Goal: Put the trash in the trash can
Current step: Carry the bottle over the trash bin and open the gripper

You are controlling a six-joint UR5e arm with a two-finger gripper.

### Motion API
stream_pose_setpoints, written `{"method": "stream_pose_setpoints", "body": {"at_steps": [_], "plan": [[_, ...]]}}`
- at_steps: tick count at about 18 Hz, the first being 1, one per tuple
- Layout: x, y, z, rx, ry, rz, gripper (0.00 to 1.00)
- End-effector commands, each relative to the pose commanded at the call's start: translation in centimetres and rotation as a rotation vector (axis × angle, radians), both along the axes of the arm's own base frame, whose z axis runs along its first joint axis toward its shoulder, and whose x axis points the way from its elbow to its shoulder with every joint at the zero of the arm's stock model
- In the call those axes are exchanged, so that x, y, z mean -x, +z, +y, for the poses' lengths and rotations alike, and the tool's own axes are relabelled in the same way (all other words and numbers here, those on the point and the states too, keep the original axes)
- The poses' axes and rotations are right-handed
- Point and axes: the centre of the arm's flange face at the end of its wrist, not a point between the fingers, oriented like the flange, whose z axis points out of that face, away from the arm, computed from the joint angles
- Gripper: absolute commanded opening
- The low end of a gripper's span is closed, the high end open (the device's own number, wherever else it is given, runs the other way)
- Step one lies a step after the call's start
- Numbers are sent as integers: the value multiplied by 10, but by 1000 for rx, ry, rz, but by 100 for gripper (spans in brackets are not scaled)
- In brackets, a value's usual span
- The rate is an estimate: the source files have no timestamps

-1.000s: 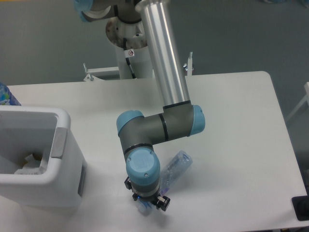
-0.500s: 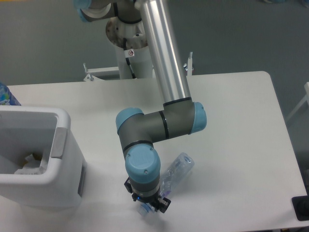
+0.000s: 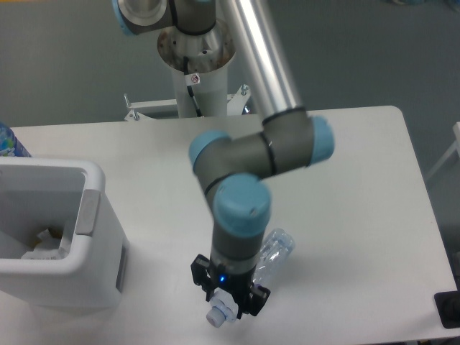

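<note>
Table [image 3: 359, 187]: white top with rounded corners, grey floor behind it.

Arm [image 3: 251, 154]: silver tube, grey links and pale blue joint caps, reaching down toward the near edge of the table.

End effector [image 3: 228, 298]: black, with a small blue light on its body; clenched around the neck end of the bottle.

Bottle [image 3: 272, 251]: clear plastic, tilted, its body showing to the right of the wrist, its pale cap [image 3: 218, 315] sticking out below the fingers. Any label is hidden or too blurred to read.

Trash can [image 3: 97, 237]: boxy, white, at the left edge of the table, well apart from the bottle; grey panel on its right wall. Pale crumpled scrap [image 3: 44, 244] lies inside it.

Blue-patterned object [image 3: 10, 141]: at the far left edge, printing unreadable.
</note>
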Motion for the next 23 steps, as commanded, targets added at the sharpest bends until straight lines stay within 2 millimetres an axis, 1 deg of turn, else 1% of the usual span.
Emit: {"method": "stream_pose_setpoints", "body": {"at_steps": [1, 3, 4, 7, 9, 13, 15, 16, 18, 20, 21, 22, 23], "plan": [[1, 14, -5, -60, -7, -43, 38], [-1, 53, -17, -200, -8, -142, 38], [-2, 67, -23, -250, 0, -191, 38], [-15, 110, -32, -383, -19, -294, 38], [-28, 135, -35, -455, -55, -347, 38], [-63, 183, -43, -589, -154, -453, 38], [-78, 200, -45, -636, -204, -489, 38], [-88, 205, -43, -653, -233, -506, 38], [-118, 211, -32, -685, -313, -562, 38], [-135, 205, -23, -714, -373, -612, 38], [-144, 199, -18, -725, -402, -642, 38], [-147, 193, -13, -733, -419, -668, 38], [-151, 190, -11, -739, -433, -690, 39]]}}
